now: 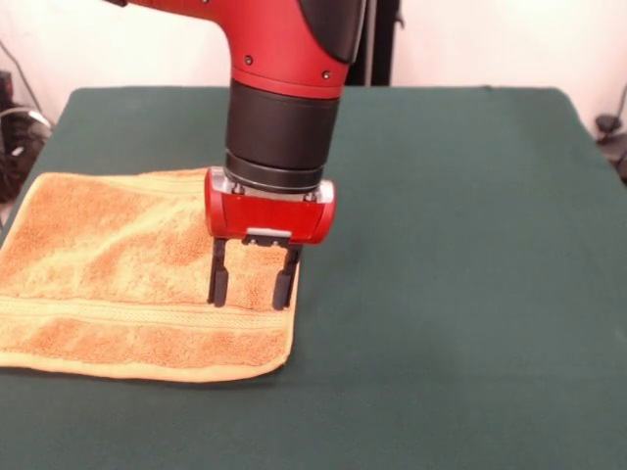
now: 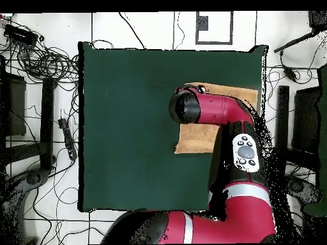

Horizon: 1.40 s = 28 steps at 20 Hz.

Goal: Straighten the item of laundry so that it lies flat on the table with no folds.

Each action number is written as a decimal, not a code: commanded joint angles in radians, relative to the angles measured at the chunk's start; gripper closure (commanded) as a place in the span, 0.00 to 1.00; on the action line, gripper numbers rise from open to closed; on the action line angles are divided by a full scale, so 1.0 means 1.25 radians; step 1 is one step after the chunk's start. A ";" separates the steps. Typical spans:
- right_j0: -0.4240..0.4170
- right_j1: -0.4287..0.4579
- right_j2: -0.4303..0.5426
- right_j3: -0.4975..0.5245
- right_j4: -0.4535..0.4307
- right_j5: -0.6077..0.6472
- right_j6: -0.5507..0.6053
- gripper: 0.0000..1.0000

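At the left edge of the front view, at about 8 o'clock, the item of laundry (image 1: 127, 284) is being shown lying on the table (image 1: 451, 294), with its near hem resting flat and a woven band running straight across just behind that hem. The towel is being judged as largely spread: the near corner at the right looks squared off and no large fold is being seen in the exposed cloth, though soft ripples are being carried across its middle, and its left end is being cut off by the picture's edge, so that part cannot be checked. A little farther back, the gripper (image 1: 251, 286) is being held over the towel's right margin with its two dark fingers pointing down and standing apart, nothing being held between them; whether the tips are touching the pile cannot be told. In the overhead view, the towel (image 2: 191, 137) is being shown toward 2 o'clock on the table (image 2: 128, 127), close to one side edge, and much of it is being hidden under the arm. What is being left, as a judgement, is the smoothing of the ripples and a check of the hidden portions. Beside the towel, the right half of the green top in the front view is lying bare.
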 commanded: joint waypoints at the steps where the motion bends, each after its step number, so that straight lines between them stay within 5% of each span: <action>1: 0.027 0.067 0.003 0.084 0.001 -0.052 0.160 0.00; 28: 0.056 0.162 -0.026 -0.037 0.015 -0.169 0.158 0.00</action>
